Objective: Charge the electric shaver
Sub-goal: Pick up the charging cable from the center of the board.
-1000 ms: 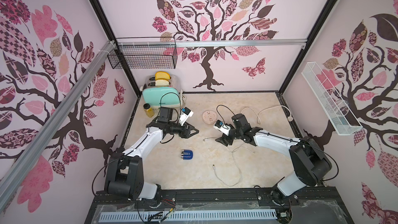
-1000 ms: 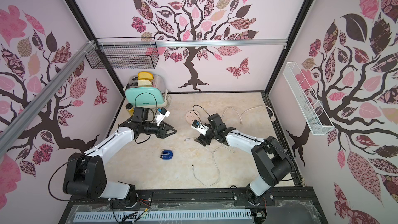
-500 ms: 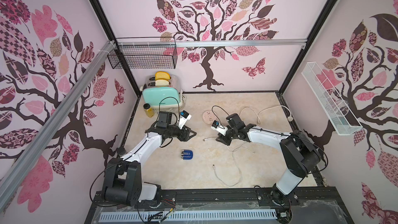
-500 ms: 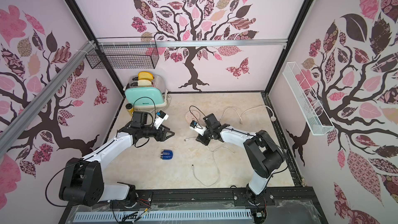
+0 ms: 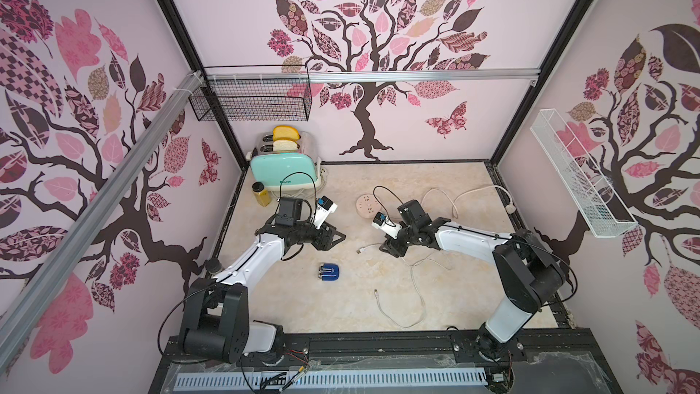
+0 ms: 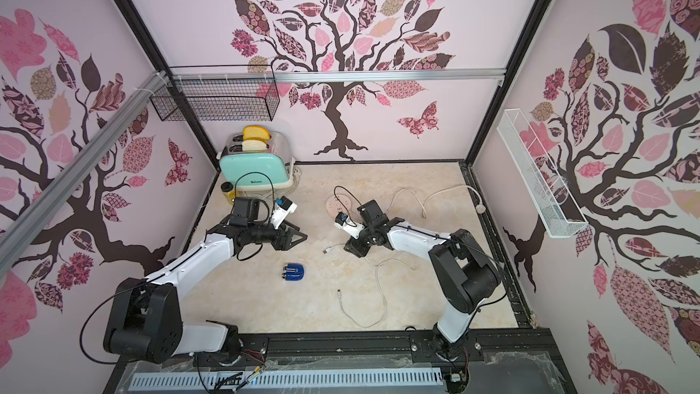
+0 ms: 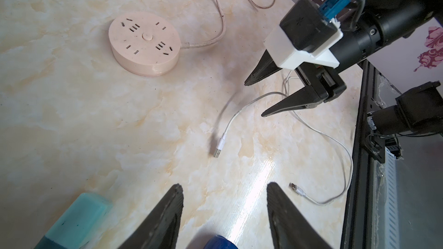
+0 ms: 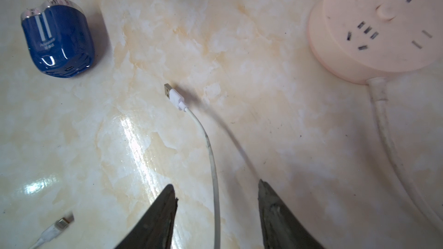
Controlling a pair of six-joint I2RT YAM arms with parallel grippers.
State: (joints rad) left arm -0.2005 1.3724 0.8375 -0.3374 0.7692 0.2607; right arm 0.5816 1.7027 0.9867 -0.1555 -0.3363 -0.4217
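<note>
The shaver (image 5: 328,273) (image 6: 293,273) is seen lying on the bench (image 5: 435,297) in both top views, just left of the frame's centre and a little below it, with its silver head turned to the left. Nothing touches it. In the right wrist view it is found at the upper left (image 8: 57,41); in the left wrist view only a blue sliver of it is caught at the bottom edge (image 7: 221,244).

The left fingers (image 7: 165,216) are held spread, with bare bench between them and nothing gripped. A mint-green block (image 7: 79,216) is seen at the lower left of that frame, beside one finger.

The right fingers (image 8: 158,221) (image 7: 287,104) are also held spread. A white cable (image 8: 211,154) is seen running up between them, with a gap on either side, so it is not pinched. Its USB plug (image 8: 171,93) (image 7: 219,148) is seen ahead of the fingertips, pointing toward the shaver but well apart from it. The cable's small plug (image 8: 63,222) (image 5: 376,291) lies at the lower left of the right wrist frame.

A round pink socket (image 5: 366,205) (image 8: 374,25) is placed a little below centre in the top views, near the right fingers. A toaster (image 5: 286,176) is seen at the bench's upper left corner.
</note>
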